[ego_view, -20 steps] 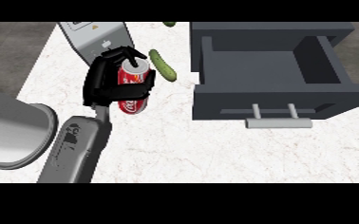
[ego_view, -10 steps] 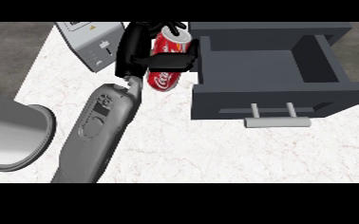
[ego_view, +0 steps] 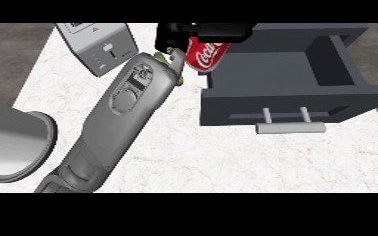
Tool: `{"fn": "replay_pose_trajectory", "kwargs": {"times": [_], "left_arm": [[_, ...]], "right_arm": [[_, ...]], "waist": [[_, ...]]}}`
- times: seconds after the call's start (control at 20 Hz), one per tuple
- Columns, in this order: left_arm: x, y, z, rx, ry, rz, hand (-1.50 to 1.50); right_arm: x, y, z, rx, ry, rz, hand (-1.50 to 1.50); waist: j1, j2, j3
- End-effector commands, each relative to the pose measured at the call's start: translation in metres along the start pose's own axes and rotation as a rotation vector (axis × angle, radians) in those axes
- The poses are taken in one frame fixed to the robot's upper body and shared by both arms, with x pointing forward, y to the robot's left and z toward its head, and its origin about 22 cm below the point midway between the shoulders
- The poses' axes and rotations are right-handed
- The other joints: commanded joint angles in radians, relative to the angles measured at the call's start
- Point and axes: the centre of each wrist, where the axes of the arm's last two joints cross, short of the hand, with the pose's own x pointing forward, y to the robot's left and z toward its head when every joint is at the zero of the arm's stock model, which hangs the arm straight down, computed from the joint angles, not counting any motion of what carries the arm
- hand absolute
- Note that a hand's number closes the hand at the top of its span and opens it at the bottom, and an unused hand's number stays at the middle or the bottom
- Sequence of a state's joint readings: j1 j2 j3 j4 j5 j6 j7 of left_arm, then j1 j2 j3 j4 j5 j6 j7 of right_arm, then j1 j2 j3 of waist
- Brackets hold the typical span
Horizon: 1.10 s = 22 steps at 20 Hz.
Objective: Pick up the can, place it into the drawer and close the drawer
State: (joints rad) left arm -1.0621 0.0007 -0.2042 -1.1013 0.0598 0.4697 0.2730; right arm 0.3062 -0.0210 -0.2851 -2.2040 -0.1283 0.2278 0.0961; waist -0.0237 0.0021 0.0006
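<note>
The red can (ego_view: 207, 56) carries the white Coca-Cola script, which runs lengthwise along its side and is partly hidden at its upper end. The grey box (ego_view: 111, 57) at the back of the worktop (ego_view: 221, 160) has a small yellow warning triangle (ego_view: 96, 30) on its top surface. Beside the triangle are thin lines of print too small to read, and below, on the front face, is a small black mark (ego_view: 109, 49) whose meaning cannot be made out.
</note>
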Motion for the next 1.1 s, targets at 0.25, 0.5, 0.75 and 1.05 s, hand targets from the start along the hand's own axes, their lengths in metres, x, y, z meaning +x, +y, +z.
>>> {"fn": "replay_pose_trajectory", "kwargs": {"times": [0.25, 0.5, 0.75, 1.05], "left_arm": [[0.028, -0.036, -0.031, 0.002, 0.023, -0.04, 1.5], [0.033, -0.034, -0.05, -0.012, 0.028, -0.065, 1.5], [0.033, -0.045, -0.051, -0.001, 0.023, -0.088, 1.5], [0.029, -0.057, -0.049, 0.014, 0.047, -0.119, 1.5]], "right_arm": [[-0.016, 0.004, -0.004, -0.013, -0.016, -0.021, -1.5], [-0.005, -0.003, -0.006, 0.007, 0.014, -0.002, -1.5], [-0.007, -0.001, -0.026, 0.012, -0.011, -0.001, -1.5], [-0.002, 0.002, -0.029, 0.038, -0.004, 0.014, -1.5]], "waist": [[-0.021, 0.006, 0.001], [-0.02, 0.007, 0.001], [-0.024, 0.009, 0.001], [-0.058, 0.014, 0.002]]}}
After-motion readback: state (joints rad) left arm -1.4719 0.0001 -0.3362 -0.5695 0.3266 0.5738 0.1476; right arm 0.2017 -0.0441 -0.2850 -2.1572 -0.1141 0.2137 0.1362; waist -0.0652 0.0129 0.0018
